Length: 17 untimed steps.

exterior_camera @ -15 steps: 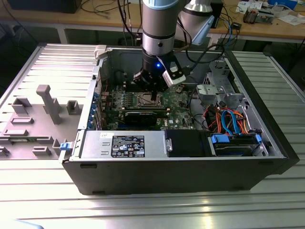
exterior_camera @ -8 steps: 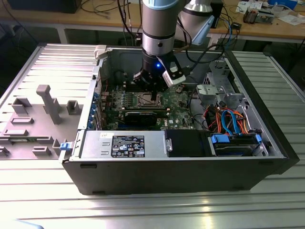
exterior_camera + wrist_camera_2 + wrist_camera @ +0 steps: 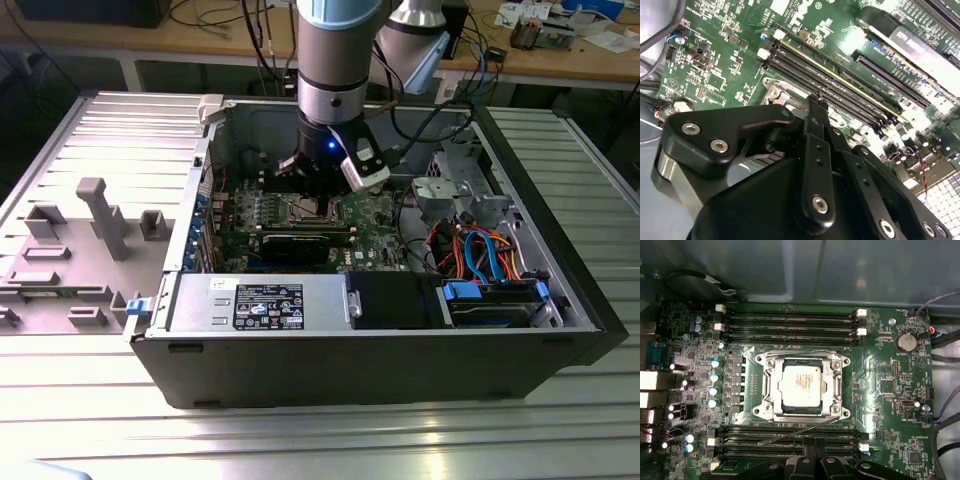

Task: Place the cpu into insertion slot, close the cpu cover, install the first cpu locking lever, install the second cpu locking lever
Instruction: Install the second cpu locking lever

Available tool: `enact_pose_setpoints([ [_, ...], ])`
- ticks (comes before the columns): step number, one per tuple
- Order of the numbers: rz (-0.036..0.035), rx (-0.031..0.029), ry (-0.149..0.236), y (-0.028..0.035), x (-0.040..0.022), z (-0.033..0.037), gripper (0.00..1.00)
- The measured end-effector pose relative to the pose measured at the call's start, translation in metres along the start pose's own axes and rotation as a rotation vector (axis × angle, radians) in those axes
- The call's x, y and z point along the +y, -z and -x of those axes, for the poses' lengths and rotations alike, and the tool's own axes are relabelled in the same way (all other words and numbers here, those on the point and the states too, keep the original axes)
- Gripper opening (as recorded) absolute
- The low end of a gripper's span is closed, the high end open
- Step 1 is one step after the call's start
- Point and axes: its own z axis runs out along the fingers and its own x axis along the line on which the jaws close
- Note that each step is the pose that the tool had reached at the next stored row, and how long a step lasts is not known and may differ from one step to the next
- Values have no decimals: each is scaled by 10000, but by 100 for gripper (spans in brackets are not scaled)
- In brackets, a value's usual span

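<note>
Hovering low inside the open dark-grey computer case, the arm's black hand hangs just above the green circuit board, with its slim fingertips drawn together and nothing visibly between them in the second wrist view. In the first wrist view the small flat square cpu with its silvery-grey metal top already lies in the square silvery-rimmed insertion slot, and the thin silvery metal cpu cover appears to lie down flat around it, its square cut-out framing the chip. A thin wire locking lever slants loose across the long black memory slots beside the socket, so the placing and cover-closing steps look done and the work seems to stand at the first lever. Another wire runs along the opposite edge of the socket; whether it is latched cannot be told. Seating the loose lever would, by this reading, call for pressing its free end down and swinging it sideways under its hook, with care not to scrape the neighbouring slots or small blue-topped capacitors
</note>
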Motion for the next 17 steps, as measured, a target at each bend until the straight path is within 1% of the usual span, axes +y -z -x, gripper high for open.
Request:
enact_pose_setpoints([
  [1,13,-2,1,-6,-1,-20,11],
  [2,22,-2,2,-15,-2,-61,11],
  [4,33,-2,2,-23,-4,-108,11],
  [17,35,-2,2,-24,-4,-120,11],
])
